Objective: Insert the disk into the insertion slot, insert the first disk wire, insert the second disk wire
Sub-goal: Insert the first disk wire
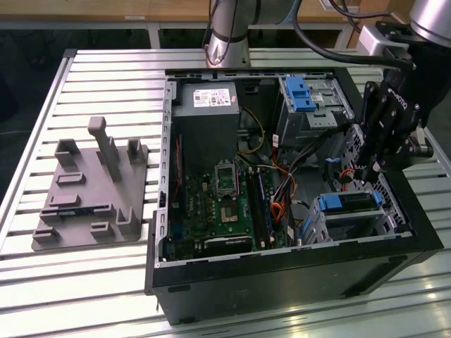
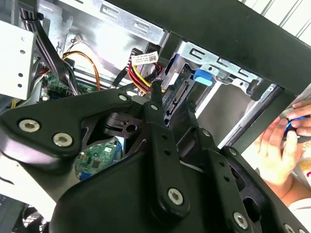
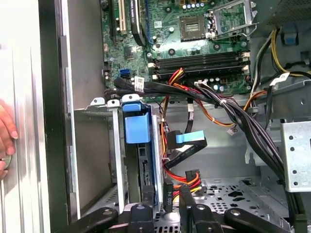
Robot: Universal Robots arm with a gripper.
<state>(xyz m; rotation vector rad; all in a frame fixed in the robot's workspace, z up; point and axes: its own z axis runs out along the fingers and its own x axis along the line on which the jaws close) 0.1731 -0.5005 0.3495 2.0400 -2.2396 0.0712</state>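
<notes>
Cables crowd the open computer case [image 1: 282, 278]: a black bundle [image 3: 218, 104] runs across close to the disk [image 1: 345, 203], and a person's hand [image 2: 274, 150] rests just outside the case wall. The disk sits in the insertion slot [image 1: 315, 224]. At its end, the gripper [image 3: 164, 213] is about half open near the red-and-yellow disk wire [image 3: 187, 178].

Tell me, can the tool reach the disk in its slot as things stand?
Probably yes. The tool hangs close to the disk seated in the insertion slot, and the case is open; only a red-yellow wire bundle and a black cable bundle lie near.
</notes>
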